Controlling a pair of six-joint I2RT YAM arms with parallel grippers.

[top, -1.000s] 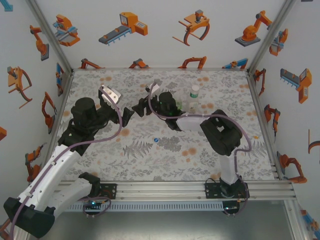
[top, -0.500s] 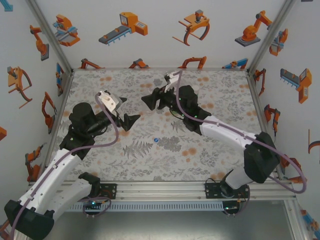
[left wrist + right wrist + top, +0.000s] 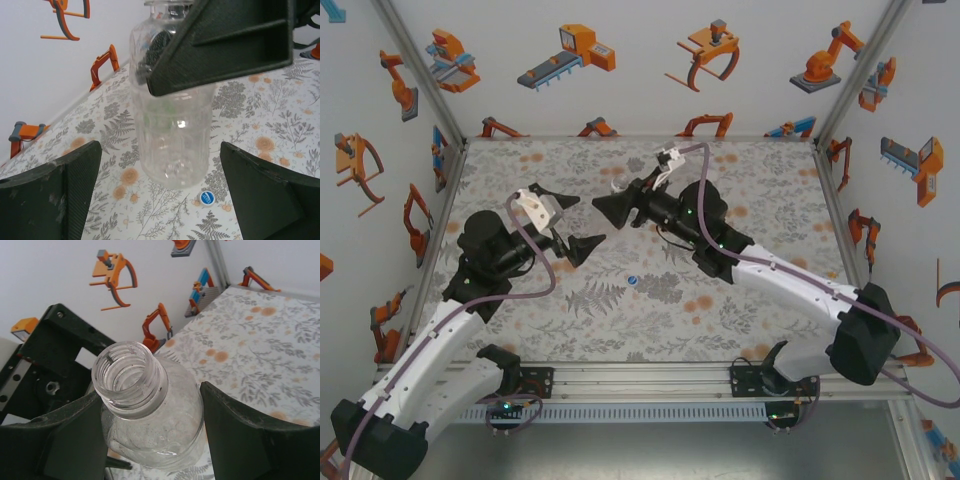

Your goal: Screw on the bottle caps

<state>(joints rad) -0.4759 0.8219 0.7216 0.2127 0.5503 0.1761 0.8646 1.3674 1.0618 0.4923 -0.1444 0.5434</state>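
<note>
Grip, right: the right pincer [image 3: 612, 207] is clenched on a clear bottle [image 3: 147, 412], with a dark finger [image 3: 247, 440] pressed against each side of its body.
Bottle mouth: the threaded neck [image 3: 127, 372] is uncovered (the right wrist view looks almost straight down into it).
Bottle pose: it is roughly upright in the left wrist view. Its ribbed body [image 3: 172, 135] is see-through, and one finger of the right pincer crosses its shoulder. The base hangs well above the table.
Grip, left: the left pincer [image 3: 575, 222] is released, with its fingers [image 3: 55, 195] spread wide. In the left wrist view the bottle stands between them and touches neither.
Pincers together: they face each other tip to tip, a little left of the table's middle and toward its far half. The left pincer sits to the left and slightly nearer.
Blue cap: the blue cap [image 3: 633, 281] lies flat on the table, nearer than both pincers and about mid-table. From the left wrist it shows just beside the bottle's base, apart from it.
Table: the table [image 3: 770, 180] has a grey fern-and-flower print with orange dots.
Walls: the walls [image 3: 640, 100] are white and carry orange pictures of robot arms and grippers (left, far and right sides alike).
</note>
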